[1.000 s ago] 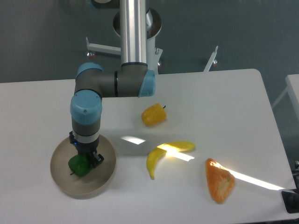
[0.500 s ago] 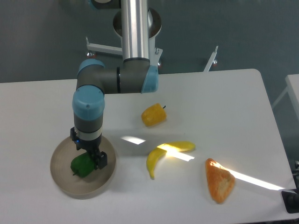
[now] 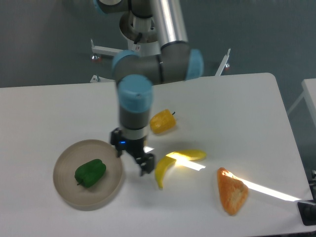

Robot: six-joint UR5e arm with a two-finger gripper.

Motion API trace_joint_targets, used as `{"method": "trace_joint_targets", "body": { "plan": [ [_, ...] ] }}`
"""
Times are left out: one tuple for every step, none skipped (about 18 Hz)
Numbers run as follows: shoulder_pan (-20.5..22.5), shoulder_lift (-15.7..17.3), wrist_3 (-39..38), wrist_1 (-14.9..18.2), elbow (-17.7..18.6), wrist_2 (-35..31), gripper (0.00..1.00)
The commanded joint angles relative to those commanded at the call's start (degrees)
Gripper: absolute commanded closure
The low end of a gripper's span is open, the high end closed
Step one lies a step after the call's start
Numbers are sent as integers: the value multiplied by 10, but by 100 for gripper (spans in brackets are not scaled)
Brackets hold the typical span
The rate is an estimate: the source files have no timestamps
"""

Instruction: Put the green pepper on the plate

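One second back my claw was down on the plate with the green pepper between its fingers; now the claw (image 3: 132,157) has let go and swung off to the right, hanging just past the plate's right rim, between the plate and the banana. Its fingers stand spread and hold nothing. The green pepper (image 3: 90,173) lies by itself near the middle of the plate (image 3: 69,195), on its side with the stem pointing to the lower left, touching nothing but the plate. From where I sit I judge the placement done: the pepper is resting freely and well inside the rim, so what remains is only to clear the arm away.

On materials: the pepper is glossy, dark green, lumpy and rounded, and it looks settled, not about to roll. The plate is matte beige-tan, round and flat with a low rim, far wider than the pepper. Elsewhere on the white desk (image 3: 237,103) sit a yellow-orange pepper (image 3: 162,121) with a dark stem just behind the arm, a curved yellow banana (image 3: 174,163) crossed by a bright strip of light, and a rough-textured orange wedge (image 3: 232,191) well off to the right. None of these touch the plate.
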State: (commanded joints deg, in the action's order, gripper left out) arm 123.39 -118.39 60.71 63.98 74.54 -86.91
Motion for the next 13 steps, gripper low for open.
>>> {"method": "trace_joint_targets", "body": {
  "plan": [
    [11,-1,22,5,-5,-4,0],
    [22,-3,44,5,-10,-4,0],
    [29,-6,65,6,-15,-4,0],
    [34,-8,77,7,-19,-8,0],
    [37,-9,83,6,-20,-18,0],
    [37,-12,85,6,-23,-28,0],
    [37,-15,85,5,-25,-36,0],
    [37,-16,85,4,-26,-38,0],
    [37,-16,85,3,-27,-39,0],
    [37,-17,85,3,-31,-39,0],
    [37,-18,84,3,-33,-39,0],
    [36,-18,84,3,-33,-39,0],
    [36,-20,84,2,-33,-39,0]
  ]
}}
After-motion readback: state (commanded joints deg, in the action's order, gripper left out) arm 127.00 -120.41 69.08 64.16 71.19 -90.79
